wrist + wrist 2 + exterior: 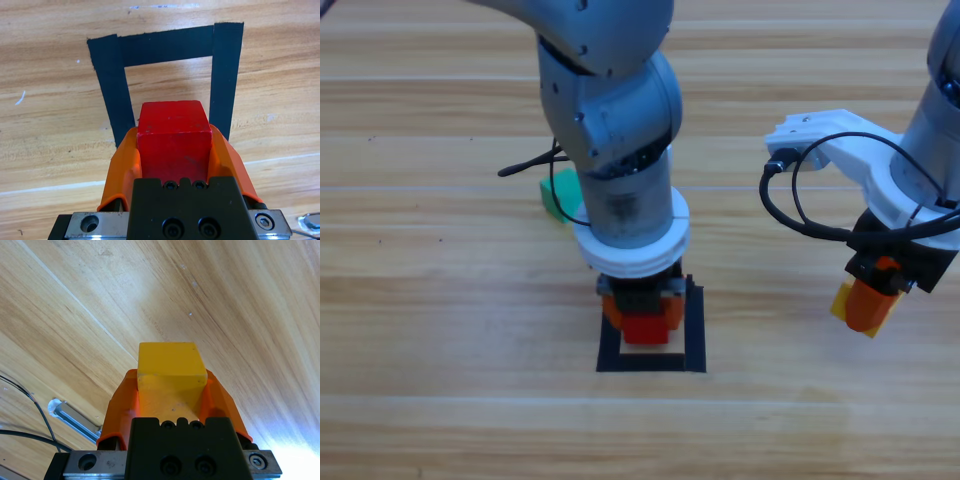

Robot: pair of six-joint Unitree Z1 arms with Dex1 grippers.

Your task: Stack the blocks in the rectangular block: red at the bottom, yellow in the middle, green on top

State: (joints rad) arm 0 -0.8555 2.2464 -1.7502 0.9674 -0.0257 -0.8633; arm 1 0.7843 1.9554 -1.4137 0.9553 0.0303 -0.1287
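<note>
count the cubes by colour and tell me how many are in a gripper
red cube: 1, in the left gripper
yellow cube: 1, in the right gripper
green cube: 1, on the table behind the left arm, not held
total: 3 cubes, 2 held

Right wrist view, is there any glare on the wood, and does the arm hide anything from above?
Right wrist view: a bright washed-out patch sits at the lower right of the table, behind the right end effector holding the yellow cube. High view: the left arm covers the right edge of the green cube and the left end effector gripping the red cube. Left wrist view: even light, no glare.
</note>
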